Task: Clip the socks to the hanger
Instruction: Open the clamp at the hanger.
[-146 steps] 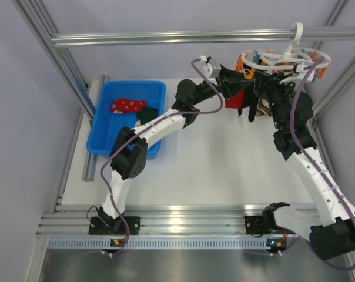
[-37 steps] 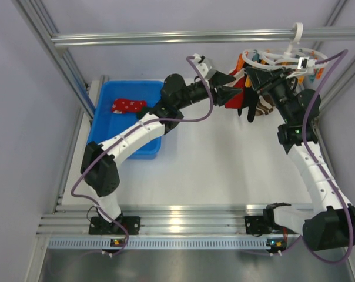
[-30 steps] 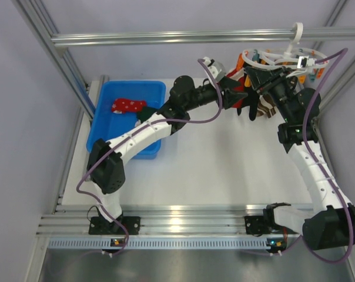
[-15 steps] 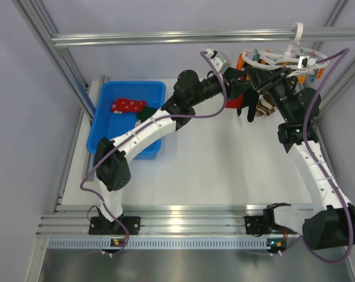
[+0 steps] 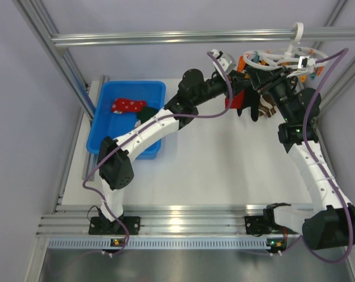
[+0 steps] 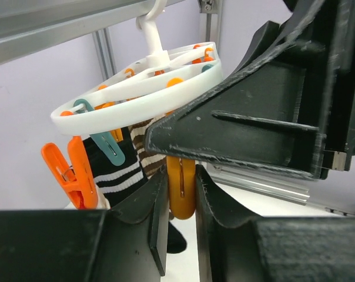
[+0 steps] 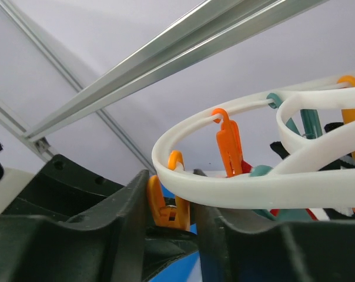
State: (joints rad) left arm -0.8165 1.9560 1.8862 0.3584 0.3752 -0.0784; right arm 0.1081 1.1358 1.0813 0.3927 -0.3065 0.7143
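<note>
My left gripper (image 6: pixel 180 183) seems pinched on an orange peg (image 6: pixel 181 197), the right gripper's (image 7: pixel 170 197) fingers have one between them too; the light hanger (image 6: pixel 136 101) should swing easily, and the limp socks (image 5: pixel 129 106) want a cuff grip.

The hanger (image 5: pixel 286 59) hangs from the rail (image 5: pixel 166 38) above the table's (image 5: pixel 224 176) far right corner. Well left of the hanger, a bin (image 5: pixel 98 132) holds socks (image 5: pixel 129 106). At the hanger's left edge, a peg (image 6: pixel 181 191) sits between the left gripper's (image 6: pixel 181 176) fingers and between the right gripper's (image 7: pixel 168 194).
</note>
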